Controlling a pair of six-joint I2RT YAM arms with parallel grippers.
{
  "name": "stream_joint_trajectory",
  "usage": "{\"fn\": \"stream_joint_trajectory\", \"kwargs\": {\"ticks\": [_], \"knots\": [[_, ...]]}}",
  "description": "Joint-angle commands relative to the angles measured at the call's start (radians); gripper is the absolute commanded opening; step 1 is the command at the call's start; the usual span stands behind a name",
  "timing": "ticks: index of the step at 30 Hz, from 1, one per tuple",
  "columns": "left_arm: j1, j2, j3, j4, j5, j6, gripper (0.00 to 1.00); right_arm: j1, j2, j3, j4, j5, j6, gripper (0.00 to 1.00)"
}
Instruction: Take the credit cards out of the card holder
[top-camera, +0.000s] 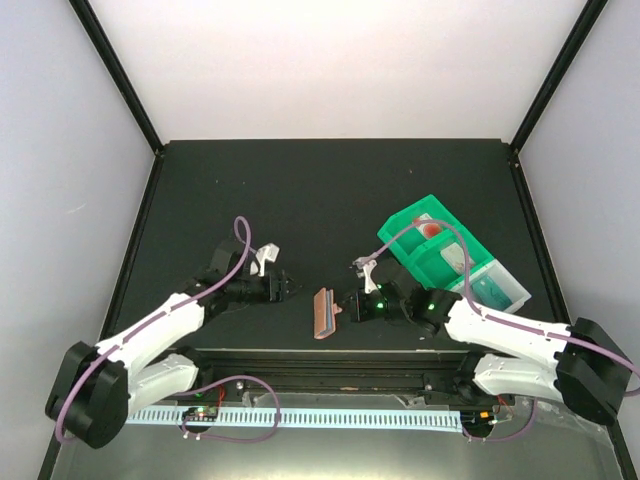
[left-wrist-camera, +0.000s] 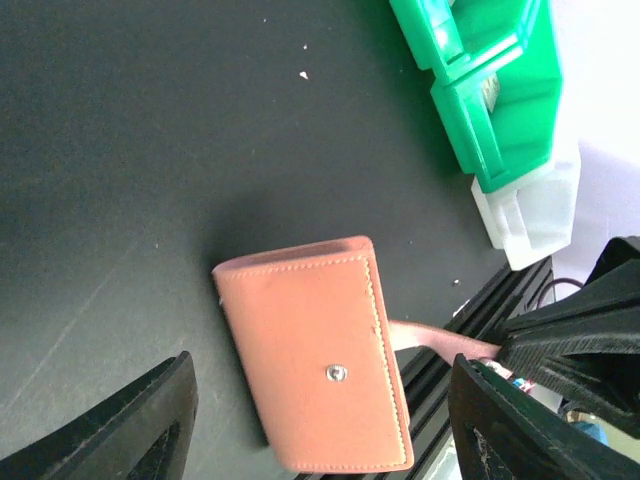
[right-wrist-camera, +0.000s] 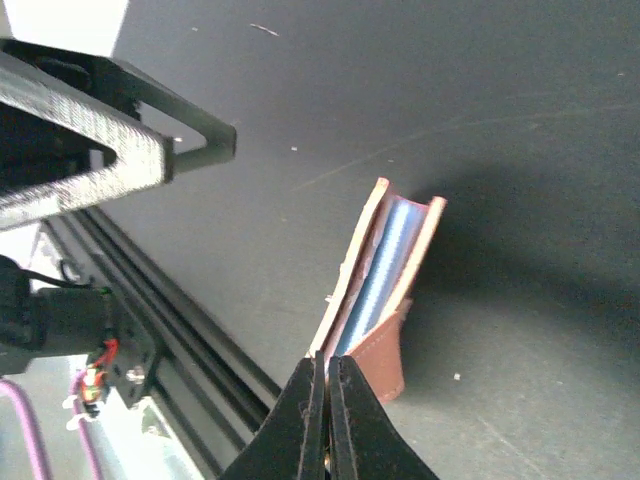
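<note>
We find the card holder (top-camera: 323, 313) standing on edge on the black table (top-camera: 300, 190), near its front and between the two arms. The right gripper (right-wrist-camera: 326, 368) is pinched fully closed on the snap tab (left-wrist-camera: 440, 342). The left gripper (top-camera: 289, 288) stands wide, a finger to either side of the salmon cover, touching nothing. We judge the holder light and soft, apt to swing or topple on that floppy tab, so a grip across both covers would steady it better. Between the covers we see pale blue lining, but we cannot make out the credit cards. They should be thin, stiff and slippery, best taken by an exposed edge.
</note>
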Motion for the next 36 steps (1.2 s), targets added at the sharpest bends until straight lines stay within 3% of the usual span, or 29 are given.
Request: {"fn": "stream_joint_trajectory", "kwargs": {"ticks": [1,6,18,30,36], "knots": [[-0.005,-0.091,-0.044,-0.063,-0.009,0.014,0.72,0.002,-0.038,-0.026,0.153,-0.069,0.104,0.01],[-0.005,-0.188,-0.134,0.015,0.034,-0.041,0.76,0.002,-0.007,-0.033,0.21,-0.081,0.123,0.01],[-0.006,-0.14,-0.173,-0.012,-0.028,-0.01,0.7,-0.004,-0.076,-0.047,-0.073,0.209,0.021,0.01],[-0.006,-0.111,-0.196,0.02,-0.033,-0.028,0.56,-0.015,0.019,-0.175,-0.007,0.279,0.046,0.01],[-0.007,-0.143,-0.208,0.101,0.038,-0.076,0.59,-0.015,0.014,-0.152,-0.026,0.26,0.03,0.06]]}}
